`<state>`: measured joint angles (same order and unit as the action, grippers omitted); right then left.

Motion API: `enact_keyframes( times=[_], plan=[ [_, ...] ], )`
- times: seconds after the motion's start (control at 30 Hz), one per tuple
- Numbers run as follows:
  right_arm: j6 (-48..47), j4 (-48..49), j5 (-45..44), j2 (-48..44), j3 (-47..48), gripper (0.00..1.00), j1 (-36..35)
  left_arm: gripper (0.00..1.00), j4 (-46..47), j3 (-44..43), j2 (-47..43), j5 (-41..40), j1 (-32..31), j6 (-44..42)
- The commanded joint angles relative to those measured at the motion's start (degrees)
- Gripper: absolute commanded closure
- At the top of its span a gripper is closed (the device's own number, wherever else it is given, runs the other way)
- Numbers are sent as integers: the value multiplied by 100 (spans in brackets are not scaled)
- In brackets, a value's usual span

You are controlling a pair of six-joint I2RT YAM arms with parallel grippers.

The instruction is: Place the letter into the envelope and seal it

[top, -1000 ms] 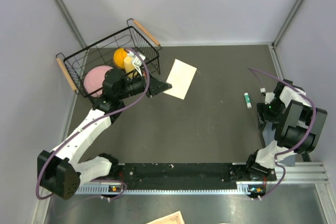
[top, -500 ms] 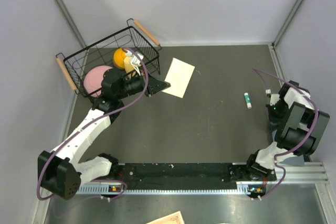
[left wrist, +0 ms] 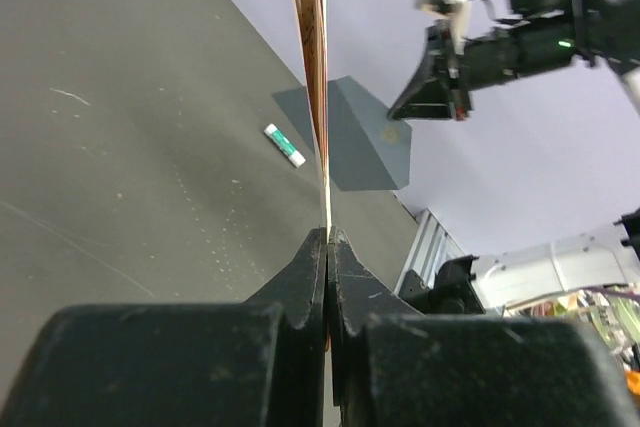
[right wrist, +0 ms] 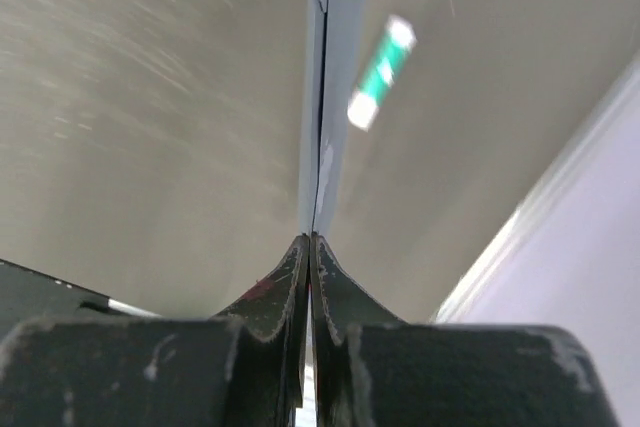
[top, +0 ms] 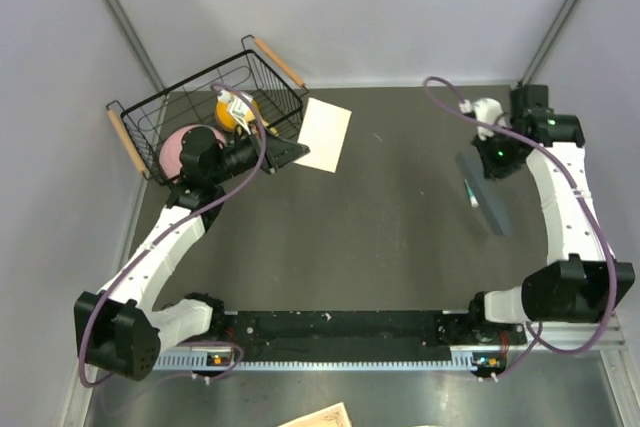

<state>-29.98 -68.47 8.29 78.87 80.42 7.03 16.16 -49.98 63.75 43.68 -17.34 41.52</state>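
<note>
My left gripper [top: 290,152] is shut on the near edge of the cream letter [top: 322,134], which it holds beside the basket. In the left wrist view the letter [left wrist: 317,67] stands edge-on, rising from the closed fingertips of the left gripper [left wrist: 327,237]. My right gripper [top: 482,161] is shut on the blue-grey envelope [top: 490,202], which hangs above the table on the right. From the left wrist I see the envelope [left wrist: 365,137] face-on with its gold spot, under the right gripper [left wrist: 440,97]. In the right wrist view the envelope [right wrist: 325,97] runs edge-on out of the right gripper [right wrist: 309,239].
A white-and-green glue stick [top: 471,192] lies on the table beside the hanging envelope, blurred in the right wrist view [right wrist: 380,72]. A black wire basket [top: 150,112] at the far left holds a pink plate [top: 180,145] and a yellow-orange item [top: 232,107]. Grey walls close in on three sides.
The right arm has swung from low at the right edge up to the far right, and the envelope now hangs from its shut jaws. The left gripper and letter shifted slightly towards the far left.
</note>
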Motion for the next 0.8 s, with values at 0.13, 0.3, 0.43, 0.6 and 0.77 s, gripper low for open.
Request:
enact_keyframes(
  times=[0.13, 0.3, 0.43, 0.6, 0.77],
  plan=[
    [-605, -414, 50, -381, 1117, 100, -3134, 100, 492, -144, -47, -79, 827, 444],
    [-2281, 1286, -302, -810, -428, 100, -4665, 100, 389, -275, -64, -272, 1618, 525],
    [-4187, 2871, -14, -1373, -2314, 100, -5018, 100, -157, -338, -108, -220, 1910, 173],
    [-6984, 4148, 531, -2234, -4120, 100, -4896, 100, -325, -92, -283, 0, 1928, 6],
    [-7007, 4649, 833, -3122, -5028, 29, -4684, 100, -272, 110, -336, 272, 1919, 23]
  ],
)
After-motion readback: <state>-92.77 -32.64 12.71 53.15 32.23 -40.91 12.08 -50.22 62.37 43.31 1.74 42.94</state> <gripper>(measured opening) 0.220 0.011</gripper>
